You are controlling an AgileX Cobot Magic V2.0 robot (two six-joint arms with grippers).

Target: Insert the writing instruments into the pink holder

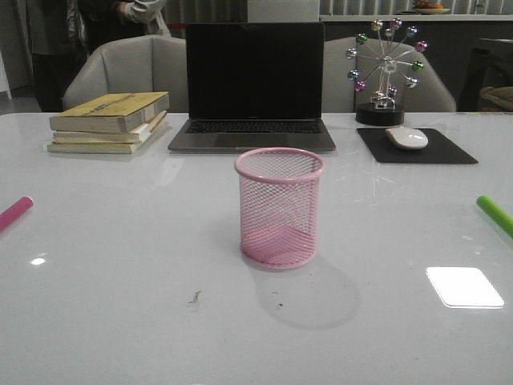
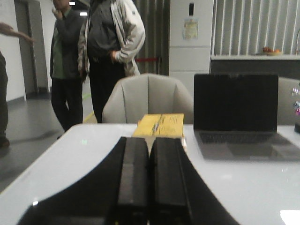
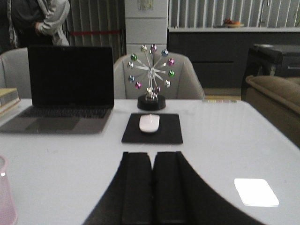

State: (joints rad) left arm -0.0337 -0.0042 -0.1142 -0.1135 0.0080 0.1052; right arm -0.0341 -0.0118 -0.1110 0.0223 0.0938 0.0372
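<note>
You have both the left pincer [image 2: 149, 187] and right pincer [image 3: 151, 192] closed and empty, pink holder [image 1: 279, 207] standing mid-counter, pink marker [image 1: 14, 212] at nine o'clock, green marker [image 1: 495, 214] at three.

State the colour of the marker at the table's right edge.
Lime green marker, seen best in the front view.

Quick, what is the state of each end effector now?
Left end effector: closed, holding nothing.
Right end effector: closed, holding nothing.
</note>
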